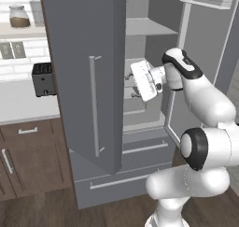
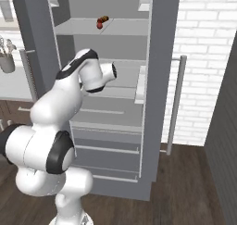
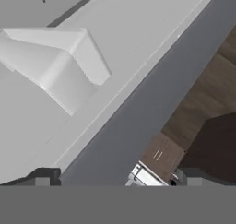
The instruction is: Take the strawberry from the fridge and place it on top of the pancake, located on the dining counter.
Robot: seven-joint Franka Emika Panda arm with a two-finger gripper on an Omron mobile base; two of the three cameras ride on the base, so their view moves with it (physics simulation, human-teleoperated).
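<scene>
Resting on shelf, strawberry (image 2: 99,25) above hand (image 1: 129,84)

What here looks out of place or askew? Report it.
Nothing looks spilled or damaged. The fridge stands with both doors swung open, as the task requires. The strawberry sits on an upper shelf beside a small brown item. The open gripper holds nothing.

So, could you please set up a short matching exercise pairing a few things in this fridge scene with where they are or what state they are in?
Things:
1. strawberry
2. fridge
3. gripper
4. toaster

Places or states:
A. on the white worktop to the left
B. open, empty, level with the middle shelves
C. on an upper shelf
D. both doors swung open

Pairs: 1-C, 2-D, 3-B, 4-A
</scene>
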